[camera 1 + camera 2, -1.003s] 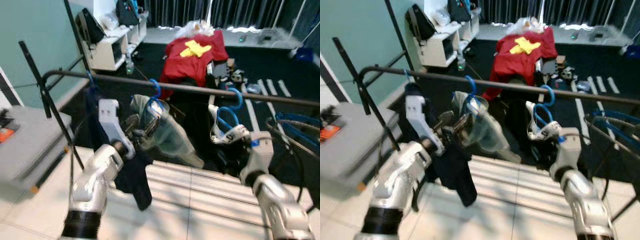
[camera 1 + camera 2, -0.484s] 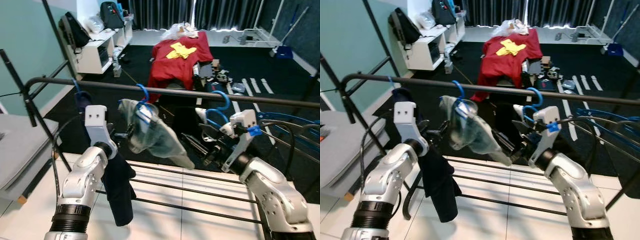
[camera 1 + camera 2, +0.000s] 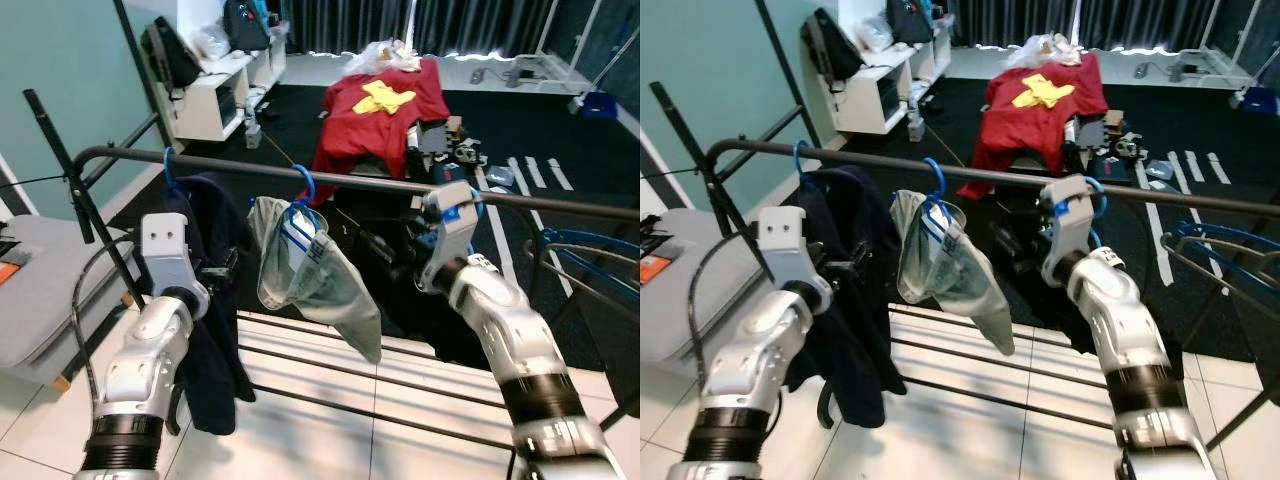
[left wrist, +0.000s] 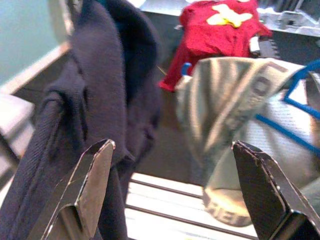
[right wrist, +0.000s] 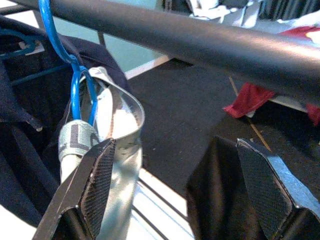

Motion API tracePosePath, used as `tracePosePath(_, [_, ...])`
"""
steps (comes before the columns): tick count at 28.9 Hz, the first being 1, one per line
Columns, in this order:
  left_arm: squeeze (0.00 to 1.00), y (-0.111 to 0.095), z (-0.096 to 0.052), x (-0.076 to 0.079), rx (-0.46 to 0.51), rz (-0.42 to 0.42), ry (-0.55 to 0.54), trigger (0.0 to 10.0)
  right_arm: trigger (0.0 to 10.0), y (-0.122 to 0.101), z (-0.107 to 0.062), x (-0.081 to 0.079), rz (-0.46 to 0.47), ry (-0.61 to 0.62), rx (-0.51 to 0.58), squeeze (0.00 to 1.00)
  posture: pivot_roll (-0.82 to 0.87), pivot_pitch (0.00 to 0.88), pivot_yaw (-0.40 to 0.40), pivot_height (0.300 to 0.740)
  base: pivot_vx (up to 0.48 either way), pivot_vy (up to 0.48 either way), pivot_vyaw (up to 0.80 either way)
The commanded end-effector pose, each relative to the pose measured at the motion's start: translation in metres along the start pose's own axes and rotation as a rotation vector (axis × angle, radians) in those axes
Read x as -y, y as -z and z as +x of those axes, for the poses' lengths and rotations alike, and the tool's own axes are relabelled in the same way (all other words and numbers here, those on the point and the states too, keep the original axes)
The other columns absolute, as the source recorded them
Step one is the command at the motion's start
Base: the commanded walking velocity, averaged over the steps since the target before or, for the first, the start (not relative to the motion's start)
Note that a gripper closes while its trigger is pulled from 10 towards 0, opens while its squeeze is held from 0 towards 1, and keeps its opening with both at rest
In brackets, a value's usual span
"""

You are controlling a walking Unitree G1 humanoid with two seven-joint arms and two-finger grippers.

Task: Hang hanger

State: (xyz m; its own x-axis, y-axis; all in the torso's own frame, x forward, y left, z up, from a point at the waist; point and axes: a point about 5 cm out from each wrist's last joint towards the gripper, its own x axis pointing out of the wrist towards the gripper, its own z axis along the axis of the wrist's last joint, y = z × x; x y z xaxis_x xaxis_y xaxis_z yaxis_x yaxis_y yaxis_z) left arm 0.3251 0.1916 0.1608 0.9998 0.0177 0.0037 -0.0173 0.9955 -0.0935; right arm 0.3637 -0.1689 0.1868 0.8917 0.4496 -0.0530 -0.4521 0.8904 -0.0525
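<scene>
1. across the scene from left to right runs a long dark rail [image 3: 380, 184], and clothes hang from it.
2. at the left end of the rail hangs a dark blue jacket [image 3: 205, 300] on a blue hook.
3. just to the right of the jacket hangs a pale green cloth [image 3: 310, 285] on a blue hanger [image 3: 303, 190]. the hanger's hook is over the rail.
4. farther right a black cloth [image 3: 1025, 250] hangs from the rail too, on another blue hanger [image 3: 1095, 200] that peeks out behind the right arm.
5. the left gripper [image 4: 172, 185] is held up near the jacket, between the jacket and the pale green cloth. its two black fingers [image 4: 92, 175] are spread wide apart and hold nothing.
6. the right gripper [image 5: 175, 190] is up just under the rail, to the right of the pale green cloth. its fingers [image 5: 97, 175] are spread wide too and hold nothing. between them you can see the black cloth.
7. under the hanging clothes, low dark bars [image 3: 400, 385] cross over a white tiled floor [image 3: 330, 440].
8. far behind the rail a red cloth with a yellow patch [image 3: 385, 120] lies draped over something on a dark floor.
9. on the far left a white shelf [image 3: 215, 95] stands by a green wall [image 3: 60, 70], with a black bag [image 3: 170, 55] on it.
10. on the near left is a grey flat thing [image 3: 35, 290] with something orange at its edge.
11. on the right side there is a round wire thing [image 3: 590, 260] with some blue on it.
</scene>
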Motion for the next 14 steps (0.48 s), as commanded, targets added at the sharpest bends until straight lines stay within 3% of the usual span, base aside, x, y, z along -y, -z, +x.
tracePosePath(1, [0.00,-0.002,-0.003,-0.010,0.000,0.024,-0.034,10.0,10.0,0.004,0.002,-0.002,-0.006,-0.011,-0.015,0.00,0.04,0.034,0.015,0.740,0.000,0.000,0.00])
tracePosePath(3, [0.00,-0.007,-0.006,-0.020,0.012,0.044,-0.074,10.0,10.0,0.003,0.013,-0.014,0.031,-0.090,-0.010,0.00,0.06,0.045,0.013,0.740,0.000,0.000,0.00])
tracePosePath(8, [0.00,-0.012,-0.010,-0.029,0.024,0.066,-0.107,10.0,10.0,-0.009,0.022,-0.028,0.074,-0.185,0.060,0.00,0.08,0.059,0.011,0.740,0.000,0.000,0.00])
tracePosePath(14, [0.00,-0.012,-0.015,-0.034,0.020,0.079,-0.125,10.0,10.0,-0.021,0.028,-0.033,0.071,-0.231,0.138,0.00,0.07,0.089,0.010,0.740,0.000,0.000,0.00])
